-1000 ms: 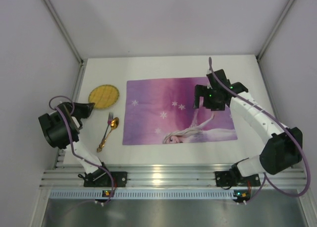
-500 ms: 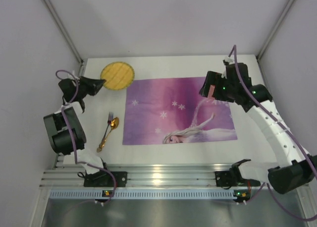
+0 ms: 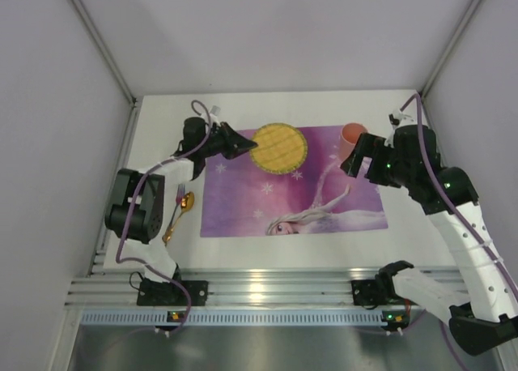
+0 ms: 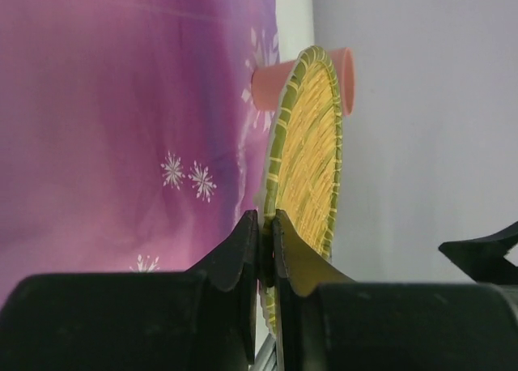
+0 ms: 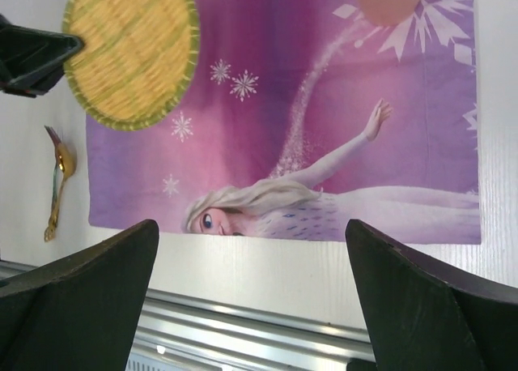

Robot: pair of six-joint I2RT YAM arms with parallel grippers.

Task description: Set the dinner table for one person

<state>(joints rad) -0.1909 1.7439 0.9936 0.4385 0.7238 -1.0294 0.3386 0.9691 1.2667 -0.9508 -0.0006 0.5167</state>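
Woven disc [image 3: 278, 147], pinched at rim by left gripper [image 3: 240, 148], hovering over far middle part of placemat [image 3: 267, 201], blocking passage there. Pink cup [image 3: 353, 134] standing at placemat's far right, just beside right gripper [image 5: 251, 233], whose jaws are gaping wide. Near placemat lying bare, giving room. Fork [image 3: 179, 194] and spoon [image 3: 184, 202] occupying strip of dinner table [image 3: 162, 136] left of placemat. Left arm spanning above that strip. Grey side panels [image 3: 57, 104] hemming in both flanks.

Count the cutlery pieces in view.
2. A fork and a gold spoon lie side by side on the table, just left of the placemat. Others may be hidden from these views.
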